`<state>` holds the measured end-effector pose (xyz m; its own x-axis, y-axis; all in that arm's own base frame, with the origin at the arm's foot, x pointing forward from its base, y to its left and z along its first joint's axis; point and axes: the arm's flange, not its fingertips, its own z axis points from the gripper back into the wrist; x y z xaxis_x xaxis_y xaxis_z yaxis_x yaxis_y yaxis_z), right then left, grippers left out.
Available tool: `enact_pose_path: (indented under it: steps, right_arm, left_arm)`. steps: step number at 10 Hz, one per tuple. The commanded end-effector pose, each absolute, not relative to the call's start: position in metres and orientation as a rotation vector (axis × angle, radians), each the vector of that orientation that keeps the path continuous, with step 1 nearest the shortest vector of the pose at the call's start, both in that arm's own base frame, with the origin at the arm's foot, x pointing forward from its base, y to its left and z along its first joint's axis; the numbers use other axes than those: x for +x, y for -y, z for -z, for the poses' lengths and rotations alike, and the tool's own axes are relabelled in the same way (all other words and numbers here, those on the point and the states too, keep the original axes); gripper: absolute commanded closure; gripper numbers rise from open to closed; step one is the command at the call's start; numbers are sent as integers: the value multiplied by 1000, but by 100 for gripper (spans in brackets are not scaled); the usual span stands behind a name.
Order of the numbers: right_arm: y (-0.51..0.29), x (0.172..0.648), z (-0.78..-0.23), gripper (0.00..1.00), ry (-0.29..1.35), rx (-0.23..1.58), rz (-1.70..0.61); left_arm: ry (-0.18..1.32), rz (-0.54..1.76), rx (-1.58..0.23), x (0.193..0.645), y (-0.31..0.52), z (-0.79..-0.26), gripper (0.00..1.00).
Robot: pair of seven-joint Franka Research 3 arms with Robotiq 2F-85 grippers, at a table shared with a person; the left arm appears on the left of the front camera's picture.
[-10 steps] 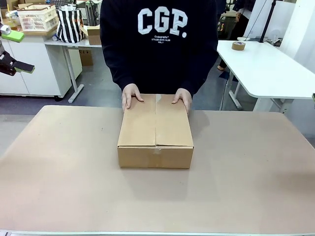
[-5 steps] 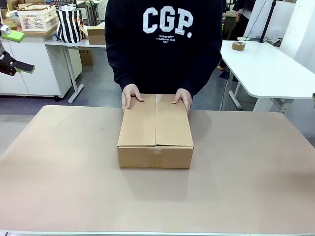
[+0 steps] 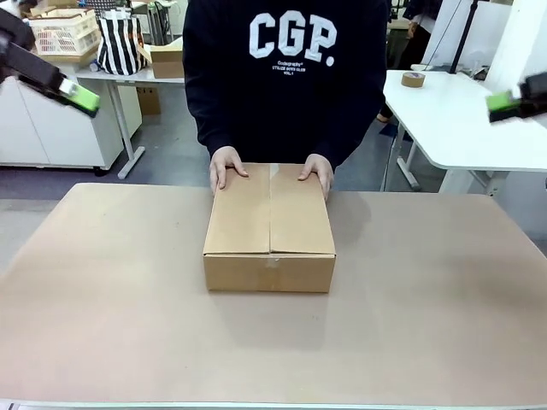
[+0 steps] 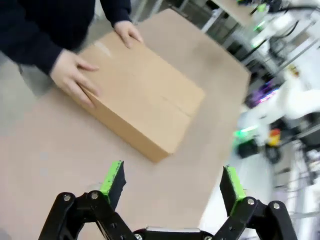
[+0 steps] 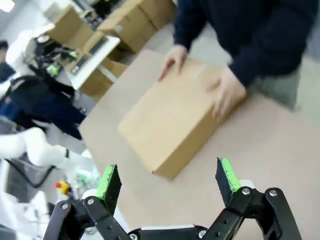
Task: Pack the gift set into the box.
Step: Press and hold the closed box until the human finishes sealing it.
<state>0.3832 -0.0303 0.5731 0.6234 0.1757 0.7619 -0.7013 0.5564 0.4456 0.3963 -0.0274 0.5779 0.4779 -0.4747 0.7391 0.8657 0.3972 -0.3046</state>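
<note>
The box (image 3: pixel 269 224) is a plain brown carton lying at the middle of the table with its top flaps shut. A person in a dark sweatshirt rests both hands (image 3: pixel 227 166) on the box's far edge. The gift set is out of view. My left gripper (image 3: pixel 73 90) hangs high at the picture's upper left, well clear of the box. In the left wrist view my left gripper (image 4: pixel 172 175) is open, looking down on the box (image 4: pixel 142 97). My right gripper (image 3: pixel 511 101) hangs high at the upper right. It stands open (image 5: pixel 167 175), well clear of the box (image 5: pixel 172 117).
The tan table (image 3: pixel 427 316) has wide bare room all around the box. A white side table (image 3: pixel 461 120) with a tape roll (image 3: pixel 414 79) stands at the back right. Shelves with a basket (image 3: pixel 64 32) and a striped bag (image 3: pixel 120 43) are at the back left.
Both grippers have swung inward: the left has moved right at the upper left, and the right has come into view at the upper right. The box and the hands have stayed put.
</note>
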Motion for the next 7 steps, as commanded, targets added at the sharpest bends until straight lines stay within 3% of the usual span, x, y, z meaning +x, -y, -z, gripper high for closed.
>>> enact_pose_path:
  steps: [1, 2, 3, 6, 7]
  right_arm:
    - [-3, 409, -561, 0, 1144, 906, -985]
    - [-26, 414, -559, 0, 1170, 1011, -1144]
    - [-55, 414, -552, 0, 1139, 1008, -1223]
    - [-125, 401, -525, 0, 1041, 741, -1353]
    - [-124, 412, -516, 0, 916, 686, -1196]
  left_arm:
    - [1040, 1157, -445, 402, 45, -540, 0]
    - [1114, 1211, -525, 406, 54, -535, 0]
    - [1133, 1234, -635, 412, 63, -534, 0]
    - [1075, 1254, -841, 422, 82, -533, 0]
    - [983, 1185, -878, 424, 81, -533, 0]
